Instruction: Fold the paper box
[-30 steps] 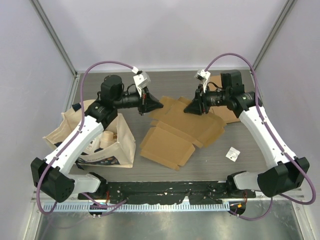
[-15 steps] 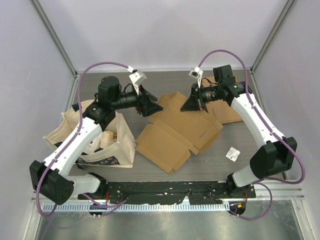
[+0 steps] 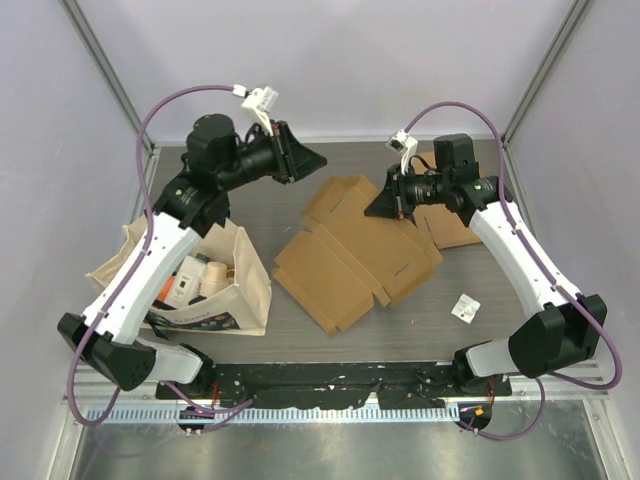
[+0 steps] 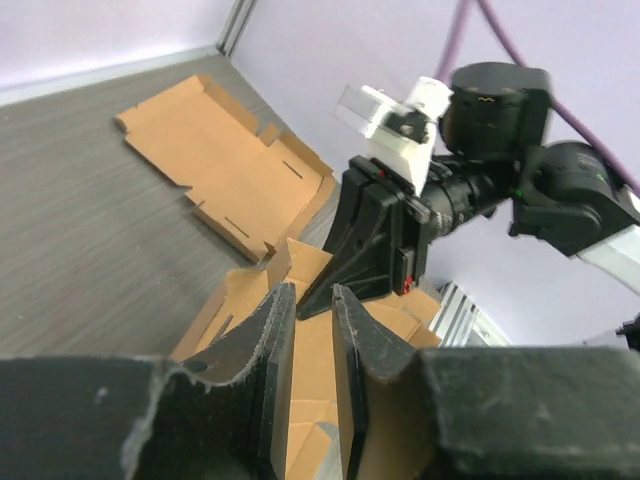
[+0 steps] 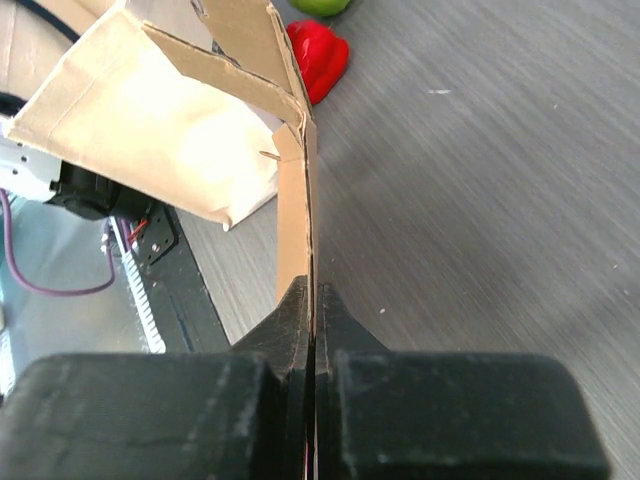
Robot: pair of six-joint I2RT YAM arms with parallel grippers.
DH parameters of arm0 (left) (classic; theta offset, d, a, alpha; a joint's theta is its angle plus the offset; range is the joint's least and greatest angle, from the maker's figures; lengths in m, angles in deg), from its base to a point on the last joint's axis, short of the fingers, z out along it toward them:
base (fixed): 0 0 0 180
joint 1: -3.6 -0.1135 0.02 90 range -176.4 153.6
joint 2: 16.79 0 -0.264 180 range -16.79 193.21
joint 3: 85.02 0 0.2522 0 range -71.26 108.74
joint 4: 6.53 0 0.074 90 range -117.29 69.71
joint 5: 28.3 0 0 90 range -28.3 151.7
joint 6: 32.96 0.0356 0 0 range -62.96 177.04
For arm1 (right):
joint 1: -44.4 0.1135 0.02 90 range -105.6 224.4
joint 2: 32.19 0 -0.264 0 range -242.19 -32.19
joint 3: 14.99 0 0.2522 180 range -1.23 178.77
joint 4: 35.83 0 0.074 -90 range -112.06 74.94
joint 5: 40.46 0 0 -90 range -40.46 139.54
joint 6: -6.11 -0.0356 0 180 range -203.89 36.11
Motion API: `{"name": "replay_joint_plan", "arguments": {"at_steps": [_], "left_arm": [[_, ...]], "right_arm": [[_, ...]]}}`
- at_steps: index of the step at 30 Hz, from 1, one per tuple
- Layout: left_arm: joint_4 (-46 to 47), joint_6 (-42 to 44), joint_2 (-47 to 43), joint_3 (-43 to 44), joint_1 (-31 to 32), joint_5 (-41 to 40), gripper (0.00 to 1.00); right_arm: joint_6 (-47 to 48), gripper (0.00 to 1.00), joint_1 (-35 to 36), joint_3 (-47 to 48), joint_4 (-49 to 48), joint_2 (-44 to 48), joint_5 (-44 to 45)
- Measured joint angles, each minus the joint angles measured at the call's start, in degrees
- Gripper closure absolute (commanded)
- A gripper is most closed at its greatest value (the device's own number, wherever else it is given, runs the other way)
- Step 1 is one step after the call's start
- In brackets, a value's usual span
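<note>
Above the middle of the grey counter (image 3: 430, 320) hangs the flat brown cardboard box blank (image 3: 350, 255), one far edge flap clamped between the right fingers (image 5: 295, 320); the left fingers (image 4: 270, 340), slightly parted and empty, hang above bare counter beyond it.

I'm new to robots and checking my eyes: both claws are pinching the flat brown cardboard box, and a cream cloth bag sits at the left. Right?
Only the right gripper pinches the flat brown cardboard box. The left gripper hangs in the air, jaws slightly apart and empty, as the left wrist view shows. The cream cloth bag is at the left.
</note>
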State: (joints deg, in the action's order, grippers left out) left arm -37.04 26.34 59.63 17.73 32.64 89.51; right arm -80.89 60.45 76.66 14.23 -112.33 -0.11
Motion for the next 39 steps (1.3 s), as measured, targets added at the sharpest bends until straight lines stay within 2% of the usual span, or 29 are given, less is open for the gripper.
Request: {"name": "replay_joint_plan", "arguments": {"at_steps": [4, 12, 27, 28, 30, 31, 32, 34, 36, 39], "left_arm": [[-3.15, -1.14, 3.74, 2.19, 3.85, -5.99, 0.74], [-8.52, -1.88, 9.88, 6.03, 9.51, -16.63, 0.85], [-7.78, -2.34, 10.62, 4.57, 12.68, -16.65, 0.86], [-7.8, -2.32, 10.93, 4.13, 12.74, -16.65, 0.85], [-8.85, -1.66, 11.28, 4.04, 12.74, -16.55, 0.75], [-9.55, -0.63, 11.26, 4.04, 12.72, -16.7, 0.69], [-10.36, 0.5, 10.86, 4.02, 12.72, -17.2, 0.58], [-11.47, 3.04, 8.94, 2.54, 12.41, -18.18, 0.51], [-11.91, 4.26, 3.39, -2.34, 10.75, -18.73, 0.5], [-12.48, 4.39, -6.45, -9.62, 5.9, -19.34, 0.55]], "right_arm": [[-2.47, 0.99, 1.31, -0.02, -2.32, 1.84, 3.58], [-5.03, 0.99, 2.58, -0.2, -3.93, 3.52, 6.99], [-9.55, 0.99, 5.68, -2.12, -10.54, 4.07, 8.76], [-9.64, 0.99, 5.97, -2.14, -11.02, 4.15, 8.55], [-9.62, 0.99, 6.1, -2.34, -11.17, 4.42, 9.03], [-9.53, 0.99, 6.01, -2.51, -11.15, 4.48, 8.87], [-9.42, 0.99, 5.79, -2.54, -11.06, 4.5, 8.66], [-9.14, 0.99, 5.51, -2.54, -10.97, 4.52, 8.09], [-8.74, 0.99, 5.16, -2.54, -10.78, 4.52, 7.45], [-7.89, 0.99, 4.44, -2.54, -9.84, 4.55, 6.21]]}}
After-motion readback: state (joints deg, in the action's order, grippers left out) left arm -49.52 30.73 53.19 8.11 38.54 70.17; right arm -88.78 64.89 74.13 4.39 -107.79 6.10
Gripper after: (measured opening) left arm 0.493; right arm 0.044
